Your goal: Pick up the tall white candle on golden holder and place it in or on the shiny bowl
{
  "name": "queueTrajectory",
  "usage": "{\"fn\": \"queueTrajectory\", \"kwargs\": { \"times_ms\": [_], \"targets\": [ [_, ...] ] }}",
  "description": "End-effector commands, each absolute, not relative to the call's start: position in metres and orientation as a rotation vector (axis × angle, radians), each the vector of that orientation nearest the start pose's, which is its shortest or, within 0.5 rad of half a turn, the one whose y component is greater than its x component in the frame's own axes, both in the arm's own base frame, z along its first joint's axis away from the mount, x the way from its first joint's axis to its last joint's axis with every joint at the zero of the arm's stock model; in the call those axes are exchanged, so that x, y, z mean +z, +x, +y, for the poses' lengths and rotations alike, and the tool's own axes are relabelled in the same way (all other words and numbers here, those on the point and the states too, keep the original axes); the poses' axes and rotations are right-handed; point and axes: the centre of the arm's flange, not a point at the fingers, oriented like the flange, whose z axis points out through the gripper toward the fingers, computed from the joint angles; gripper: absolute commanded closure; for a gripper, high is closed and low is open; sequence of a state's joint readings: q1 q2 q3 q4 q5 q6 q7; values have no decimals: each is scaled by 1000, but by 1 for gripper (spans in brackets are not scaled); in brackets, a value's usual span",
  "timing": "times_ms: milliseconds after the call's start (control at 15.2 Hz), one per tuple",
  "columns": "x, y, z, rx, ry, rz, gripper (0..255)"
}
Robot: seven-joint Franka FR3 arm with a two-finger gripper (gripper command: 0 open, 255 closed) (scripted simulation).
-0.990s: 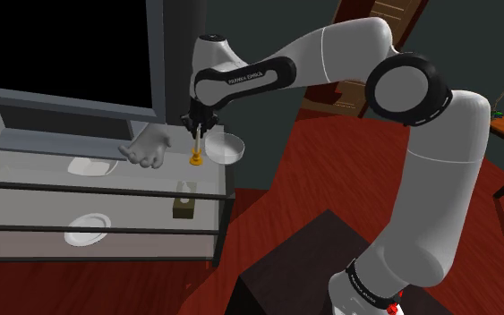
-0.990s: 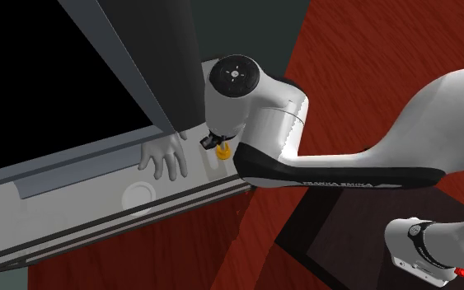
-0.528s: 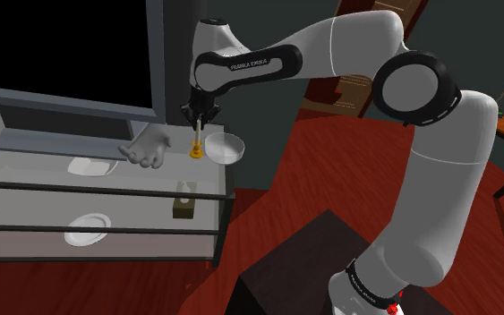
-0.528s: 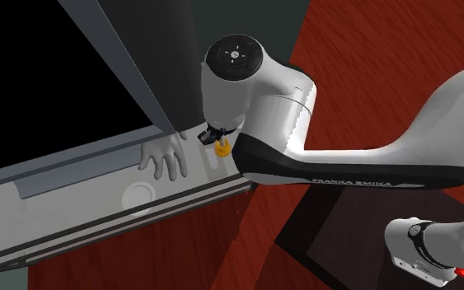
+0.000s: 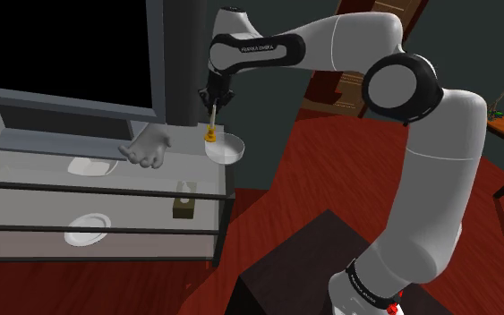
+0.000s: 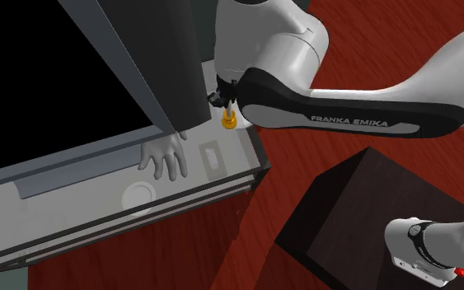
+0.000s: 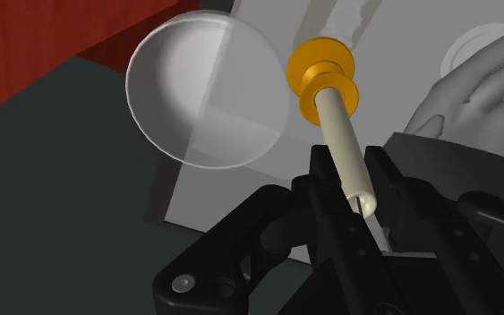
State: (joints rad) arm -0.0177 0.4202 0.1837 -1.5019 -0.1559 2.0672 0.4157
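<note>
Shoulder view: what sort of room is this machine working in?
Most likely a living room in a house: a big flat television stands on a glass-shelved unit, with a dark red wooden floor and ornaments such as a hand sculpture.

A home's living room: a big flat television (image 5: 62, 54) on a glass-shelved stand (image 5: 26, 172), over a red wooden floor (image 5: 277, 174).

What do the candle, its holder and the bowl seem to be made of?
Candle: matte cream stick, probably wax. Holder: smooth orange-gold, perhaps brass or painted metal; flat shading leaves it open. Bowl: pale grey, glossy, with lines showing through or mirrored in it, so glass or polished metal.
</note>
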Motion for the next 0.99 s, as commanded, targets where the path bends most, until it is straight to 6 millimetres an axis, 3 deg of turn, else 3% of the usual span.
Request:
{"fn": "queueTrajectory", "kwargs": {
  "times_ms": [0,594,924],
  "targets": [
    [447,698,65,-262,-3136,324,255],
    [474,743,-39,-262,-3136,324,255],
    [447,743,-39,-262,-3136,324,255]
  ]
}}
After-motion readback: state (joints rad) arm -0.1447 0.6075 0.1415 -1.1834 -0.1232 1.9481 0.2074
